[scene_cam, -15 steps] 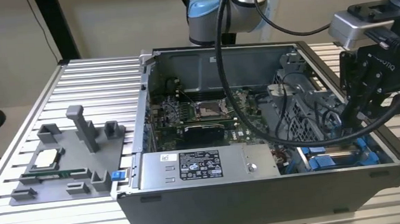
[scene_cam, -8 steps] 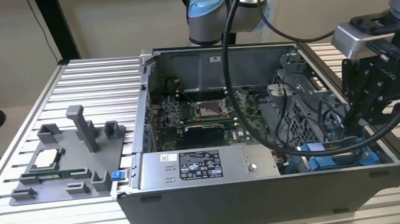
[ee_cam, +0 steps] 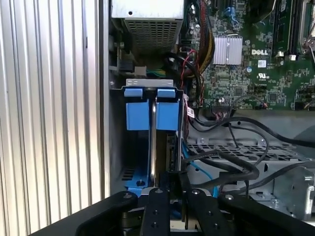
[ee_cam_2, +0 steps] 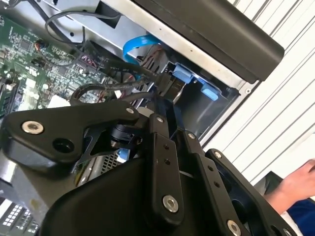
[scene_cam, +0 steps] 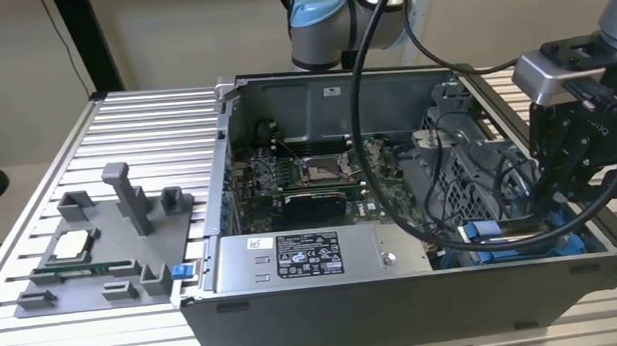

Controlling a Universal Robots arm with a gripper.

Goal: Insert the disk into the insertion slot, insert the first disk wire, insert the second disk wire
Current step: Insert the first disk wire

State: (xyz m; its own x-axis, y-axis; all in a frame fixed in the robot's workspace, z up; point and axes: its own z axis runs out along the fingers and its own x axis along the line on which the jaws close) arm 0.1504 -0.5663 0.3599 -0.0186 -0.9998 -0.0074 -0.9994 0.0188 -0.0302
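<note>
tool point(scene_cam: 567, 197) hangs over the case point(scene_cam: 403, 312), at its near corner on the exterior view's right, above the insertion slot point(ee_cam: 117, 147). disk point(ee_cam: 167, 115) sits in the slot, blue frame tabs showing. black wires point(ee_cam: 231, 162) just beside it. the tool is closed, can't tell if it grips anything.
</note>
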